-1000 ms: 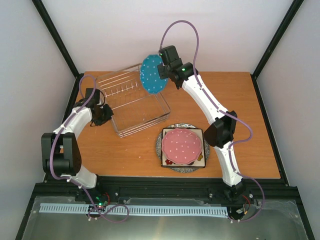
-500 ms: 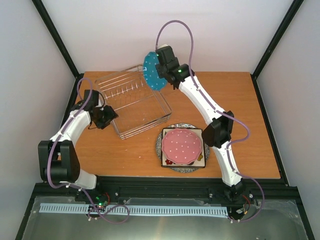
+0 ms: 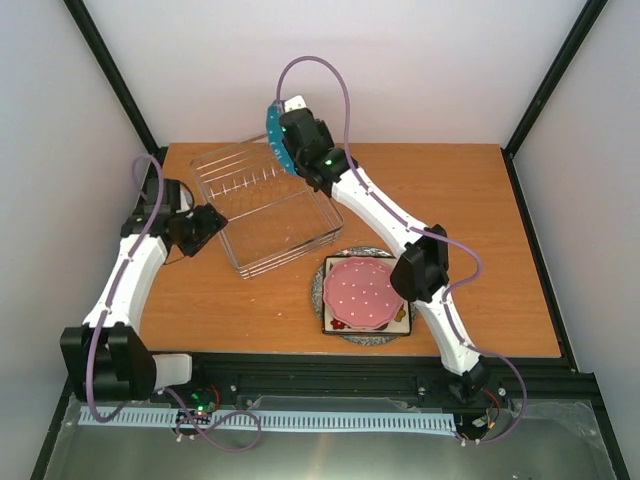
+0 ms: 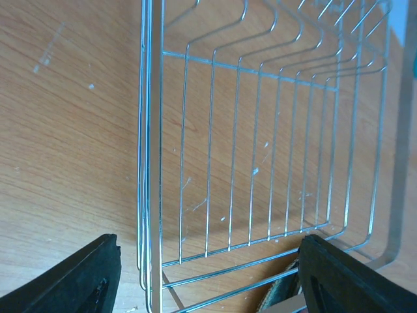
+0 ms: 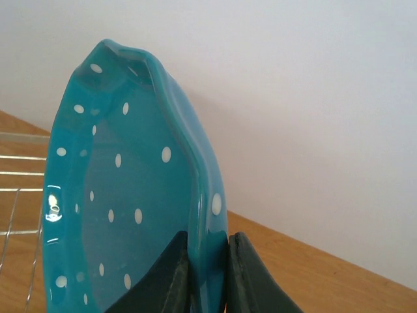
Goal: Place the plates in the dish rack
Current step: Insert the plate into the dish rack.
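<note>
We found the right pincer (image 5: 208, 280) clamped on the rim of the blue plate (image 5: 124, 182), one finger on each face. The plate stood on edge, its white-dotted hollow turned toward the left of the wrist view. From above, that plate sat at the far corner of the rack (image 3: 232, 248), close to the back wall, and we could not tell whether it touched the wires. The rack lay on the left half of the worktop (image 3: 480, 250), set askew to its edges, its row of upright tines toward the far side. The left pincer (image 3: 205, 228) was at the rack's left side, about halfway along it, with its fingers (image 4: 78, 280) spread wide and gripping nothing. In its wrist view the rack's wire wall ran up between the two fingers, closer to the one on the left of the picture. We could not tell whether either finger touched it. Just beside the rack's near right corner stood a stack: a pink plate (image 3: 365, 293) with white dots on a square plate (image 3: 403, 322) with a dark rim, on a grey plate (image 3: 317, 290) whose rim showed around them.
</note>
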`<control>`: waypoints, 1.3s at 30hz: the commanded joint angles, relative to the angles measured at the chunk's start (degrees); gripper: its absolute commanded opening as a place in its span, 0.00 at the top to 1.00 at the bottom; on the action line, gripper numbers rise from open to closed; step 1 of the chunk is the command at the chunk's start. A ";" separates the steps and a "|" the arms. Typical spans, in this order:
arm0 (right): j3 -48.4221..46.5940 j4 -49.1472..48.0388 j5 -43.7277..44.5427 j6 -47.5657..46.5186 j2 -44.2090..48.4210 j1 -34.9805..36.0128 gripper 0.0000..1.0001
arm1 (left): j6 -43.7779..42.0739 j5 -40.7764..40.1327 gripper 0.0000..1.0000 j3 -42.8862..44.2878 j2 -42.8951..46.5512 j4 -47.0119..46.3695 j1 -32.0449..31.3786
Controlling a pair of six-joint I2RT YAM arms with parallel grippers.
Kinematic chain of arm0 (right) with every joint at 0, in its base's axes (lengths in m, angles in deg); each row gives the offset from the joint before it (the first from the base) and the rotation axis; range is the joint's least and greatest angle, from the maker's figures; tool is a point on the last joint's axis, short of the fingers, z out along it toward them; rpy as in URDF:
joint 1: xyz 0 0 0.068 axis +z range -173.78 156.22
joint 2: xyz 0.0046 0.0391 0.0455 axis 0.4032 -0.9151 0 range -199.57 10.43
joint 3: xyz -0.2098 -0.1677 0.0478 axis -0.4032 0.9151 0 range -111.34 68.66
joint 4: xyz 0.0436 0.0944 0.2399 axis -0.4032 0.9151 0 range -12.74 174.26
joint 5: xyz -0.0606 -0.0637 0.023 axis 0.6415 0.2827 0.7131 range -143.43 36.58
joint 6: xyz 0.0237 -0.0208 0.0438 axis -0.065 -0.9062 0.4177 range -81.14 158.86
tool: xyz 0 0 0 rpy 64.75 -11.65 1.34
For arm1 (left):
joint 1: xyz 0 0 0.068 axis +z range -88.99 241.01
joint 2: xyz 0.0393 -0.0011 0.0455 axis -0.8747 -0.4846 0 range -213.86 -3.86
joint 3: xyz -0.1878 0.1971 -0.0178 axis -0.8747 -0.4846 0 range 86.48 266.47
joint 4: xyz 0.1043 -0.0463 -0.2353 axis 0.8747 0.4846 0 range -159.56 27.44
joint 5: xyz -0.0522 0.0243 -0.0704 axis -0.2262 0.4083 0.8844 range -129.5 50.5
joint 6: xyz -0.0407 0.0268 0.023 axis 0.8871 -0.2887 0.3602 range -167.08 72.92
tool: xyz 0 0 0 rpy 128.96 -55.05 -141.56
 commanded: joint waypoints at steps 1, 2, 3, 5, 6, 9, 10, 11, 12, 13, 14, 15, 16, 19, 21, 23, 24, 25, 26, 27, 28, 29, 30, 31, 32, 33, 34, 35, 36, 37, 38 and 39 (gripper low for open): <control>1.27 -21.38 9.94 -5.04 1.07 1.60 0.97 | 0.24 -0.07 0.24 1.04 5.53 0.56 2.43; 0.99 -22.97 10.93 -6.36 0.29 1.84 0.97 | 0.34 0.18 0.24 0.66 6.51 0.33 2.76; 0.28 -23.90 11.56 -7.36 -0.59 2.00 0.97 | 0.35 0.59 0.22 0.39 7.35 0.02 3.21; -0.83 -25.03 13.06 -8.77 -2.41 2.23 0.97 | -0.10 1.16 0.15 0.10 8.40 -0.48 3.75; -0.67 -25.48 13.41 -9.29 -2.85 2.16 0.97 | -0.51 1.69 0.14 0.16 8.58 -0.60 3.86; 0.71 -26.79 13.92 -9.79 -3.49 2.15 0.97 | -1.02 2.04 0.04 0.53 8.90 -0.52 3.91; 0.66 -26.77 13.93 -9.64 -3.81 2.15 0.97 | -0.86 1.94 0.01 0.51 9.10 -0.58 3.91; 0.65 -26.85 13.96 -9.58 -4.08 2.15 0.97 | -0.85 1.98 0.00 0.37 9.29 -0.77 3.91; 0.46 -26.75 14.06 -9.73 -4.48 2.15 0.97 | -0.78 1.83 0.00 0.39 9.41 -0.75 3.91; 0.32 -26.90 14.05 -9.91 -4.78 2.15 0.97 | -0.70 1.74 0.00 0.40 9.48 -0.75 3.95; 0.42 -27.26 14.07 -10.33 -5.02 2.15 0.97 | -0.77 1.73 0.00 0.52 9.59 -0.89 3.92; 0.51 -27.49 13.97 -10.59 -5.13 2.15 0.97 | -0.76 1.73 0.00 0.68 9.69 -0.80 3.91; 0.79 -27.54 13.69 -10.63 -5.13 2.08 0.97 | -0.58 1.73 0.00 0.81 9.83 -0.88 3.91; 1.16 -27.53 13.56 -10.51 -5.50 1.97 0.97 | -0.34 1.67 0.00 0.93 10.06 -1.11 3.98; 1.24 -26.99 13.35 -9.96 -5.72 1.97 0.97 | -0.33 1.66 0.00 0.93 9.97 -1.21 4.12; 1.32 -26.37 13.24 -9.33 -5.98 1.97 0.97 | -0.26 1.60 0.00 0.80 10.04 -1.32 4.25; 1.32 -26.09 13.21 -9.17 -6.20 1.97 0.97 | -0.26 1.56 0.00 0.71 10.06 -1.36 4.43; 1.33 -25.82 13.09 -8.85 -6.26 1.97 0.97 | -0.24 1.55 0.00 0.67 10.09 -1.26 4.51; 1.33 -25.63 13.04 -8.67 -6.44 1.97 0.97 | -0.22 1.51 0.00 0.60 10.24 -1.21 4.57; 1.35 -25.44 12.92 -8.44 -6.51 1.97 0.97 | -0.18 1.35 0.00 0.53 10.38 -1.25 4.61; 1.35 -25.31 12.72 -8.37 -6.64 2.04 0.97 | -0.12 1.22 0.00 0.45 10.50 -1.27 4.66; 1.35 -25.13 12.68 -8.15 -6.70 2.03 0.97 | -0.19 1.20 0.00 0.40 10.64 -1.25 4.74; 1.32 -24.76 12.43 -7.80 -6.85 2.06 0.97 | -0.16 1.13 0.00 0.44 10.74 -1.21 4.78; 1.45 -24.69 12.37 -7.75 -7.03 2.14 0.97 | -0.15 1.17 0.00 0.40 10.88 -1.18 4.83; 1.64 -24.52 12.31 -7.63 -7.18 2.19 0.97 | -0.10 1.16 0.00 0.32 11.01 -1.12 4.87; 1.85 -24.35 12.23 -7.51 -7.29 2.23 0.97 | -0.02 1.12 0.00 0.31 11.10 -1.06 4.92; 2.14 -24.33 12.24 -7.45 -7.39 2.31 0.97 | -0.02 1.11 0.00 0.31 11.28 -1.01 4.97; 2.39 -24.20 12.18 -7.31 -7.56 2.32 0.97 | 0.02 1.07 0.00 0.42 11.42 -0.92 5.03; 2.59 -24.01 12.16 -6.97 -7.65 2.32 0.97 | 0.10 1.11 0.00 0.40 11.58 -0.87 5.05; 2.86 -23.90 12.13 -6.81 -7.80 2.34 0.97 | 0.11 1.12 0.00 0.46 11.71 -0.92 5.07; 2.81 -23.63 11.95 -6.48 -8.03 2.40 0.97 | 0.07 1.09 0.00 0.53 11.86 -0.81 5.14; 2.74 -23.40 11.82 -6.19 -8.26 2.41 0.97 | 0.11 1.01 0.00 0.57 11.96 -0.68 5.22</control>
